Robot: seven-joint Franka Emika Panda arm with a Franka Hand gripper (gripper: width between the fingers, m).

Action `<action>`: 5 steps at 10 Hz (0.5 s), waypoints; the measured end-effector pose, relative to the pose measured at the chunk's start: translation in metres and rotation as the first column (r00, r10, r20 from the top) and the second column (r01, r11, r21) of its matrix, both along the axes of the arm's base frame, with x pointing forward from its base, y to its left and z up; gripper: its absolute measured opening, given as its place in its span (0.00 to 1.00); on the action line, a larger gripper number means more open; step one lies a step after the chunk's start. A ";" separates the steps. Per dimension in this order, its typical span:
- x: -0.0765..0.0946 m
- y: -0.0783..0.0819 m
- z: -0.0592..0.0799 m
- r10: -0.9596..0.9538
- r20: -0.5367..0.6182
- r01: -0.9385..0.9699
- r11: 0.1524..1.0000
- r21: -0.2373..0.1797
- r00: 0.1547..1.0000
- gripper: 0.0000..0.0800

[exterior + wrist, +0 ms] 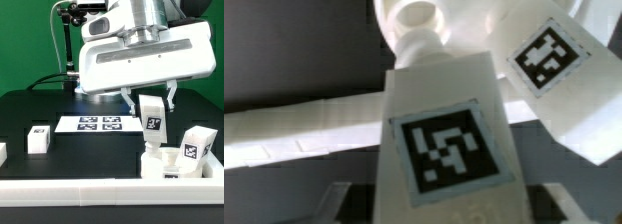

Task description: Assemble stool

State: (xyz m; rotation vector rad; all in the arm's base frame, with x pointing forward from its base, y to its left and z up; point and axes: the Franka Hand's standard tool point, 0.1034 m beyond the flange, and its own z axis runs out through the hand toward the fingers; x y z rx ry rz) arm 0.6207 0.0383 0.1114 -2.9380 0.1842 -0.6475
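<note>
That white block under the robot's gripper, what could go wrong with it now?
The leg at the gripper looks a bit tilted over the seat, so it might jam or miss its socket. A second leg stands very close beside it and could get bumped loose.

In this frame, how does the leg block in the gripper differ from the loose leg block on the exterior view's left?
The gripped leg block is clamped by the gripper; the loose leg block sits untouched. The gripped one stands tall, on end, off the table; the loose one rests low on the black table. Both are white with a black-and-white tag.
</note>
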 end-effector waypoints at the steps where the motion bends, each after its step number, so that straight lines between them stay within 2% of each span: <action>1: 0.000 0.000 -0.001 0.000 0.002 0.000 1.000 -0.001 1.000 0.41; 5: -0.003 0.005 -0.015 0.004 -0.011 -0.004 1.000 -0.001 1.000 0.41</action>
